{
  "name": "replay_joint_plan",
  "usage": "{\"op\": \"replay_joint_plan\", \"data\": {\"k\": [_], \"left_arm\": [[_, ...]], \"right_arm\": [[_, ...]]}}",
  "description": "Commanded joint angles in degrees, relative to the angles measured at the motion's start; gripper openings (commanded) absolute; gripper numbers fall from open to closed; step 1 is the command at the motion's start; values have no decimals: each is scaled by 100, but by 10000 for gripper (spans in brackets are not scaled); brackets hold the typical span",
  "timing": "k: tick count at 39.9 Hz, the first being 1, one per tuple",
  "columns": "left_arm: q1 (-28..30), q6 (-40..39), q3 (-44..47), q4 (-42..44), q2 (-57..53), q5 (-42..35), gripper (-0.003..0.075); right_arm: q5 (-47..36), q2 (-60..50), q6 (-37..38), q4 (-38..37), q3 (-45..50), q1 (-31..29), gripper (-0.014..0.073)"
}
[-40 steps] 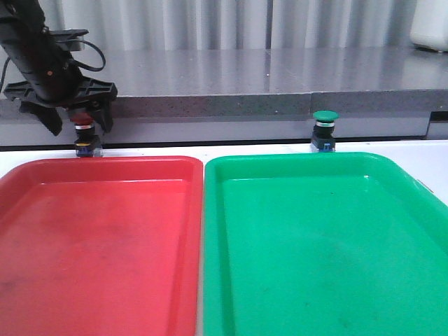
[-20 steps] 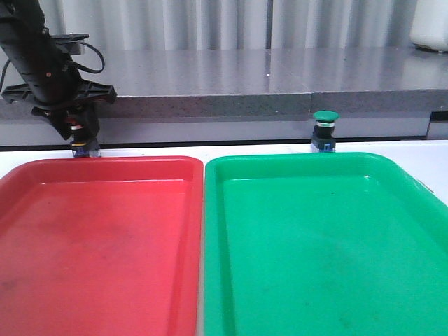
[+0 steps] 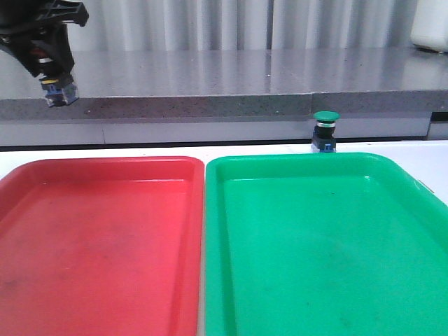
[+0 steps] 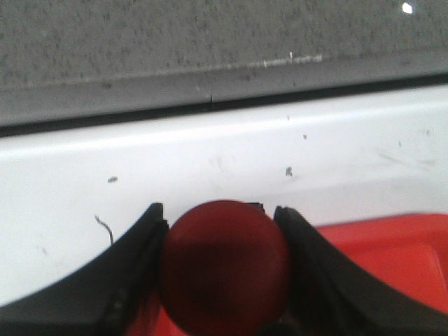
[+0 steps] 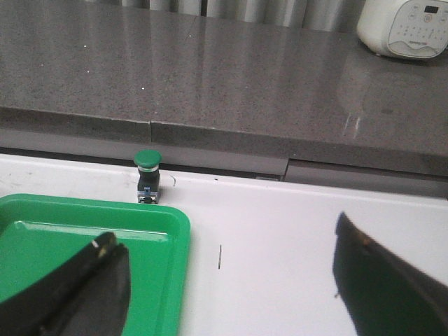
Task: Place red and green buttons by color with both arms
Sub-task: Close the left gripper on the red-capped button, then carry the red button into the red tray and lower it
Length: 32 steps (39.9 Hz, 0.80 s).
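Left gripper [image 3: 56, 80]: pinching the red button [image 4: 224, 266] between both fingers [image 4: 122, 280]; in the front view it hangs at about 10 o'clock, well above the table, with only the button's blue-and-black base showing below the fingers.

Red button, wrist view: smooth domed matte cap seen from above, jaws tight on either side. We judge the grip sits below the cap, which would stop it slipping out.

Red tray [image 3: 42, 171]: glossy moulded plastic, rounded corners, raised rim, floor faintly scuffed. It lies below and toward 5 o'clock of the held button; we take it as the drop target, so the lift probably serves to clear the rim.

Green button [image 3: 325, 131]: upright on the white table [image 5: 280, 238], at 12 o'clock of the green tray [image 3: 392, 168], just beyond its far rim; untouched. Round green cap, silver collar, dark block base.

Right gripper [image 5: 231, 280]: jaws spread wide, nothing between them; it looks down at the table near the green tray's corner, the green button well ahead of it. Not visible in the front view.

Backdrop: speckled grey stone counter [image 3: 245, 77], polished, running behind the table.

Progress: neither button is in a tray yet.
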Motion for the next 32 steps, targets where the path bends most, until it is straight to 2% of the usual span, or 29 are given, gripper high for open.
{"op": "replay_joint_plan", "data": {"k": [1,7,14,24,32], "left_arm": [[-291,0,723,-55,-766,-729,62],[-696,-50,1863,-55,-1328,-1048,62],[-1057,-50,2692,-261,-1421,-1116,62],[-1418,-85,3250,-308,-1410,-1399,64],[-1444,-97,3445,-308,-1373,-1572,64]], "right_arm": [[-434,79,-21,39,-207,-30,608],[-434,79,-21,39,-207,-30,608],[-434,79,-21,39,-207,-30,608],[-434,79,-21,39,-207,-30,608],[-434,79,-21,39,-207,-30,608]]}}
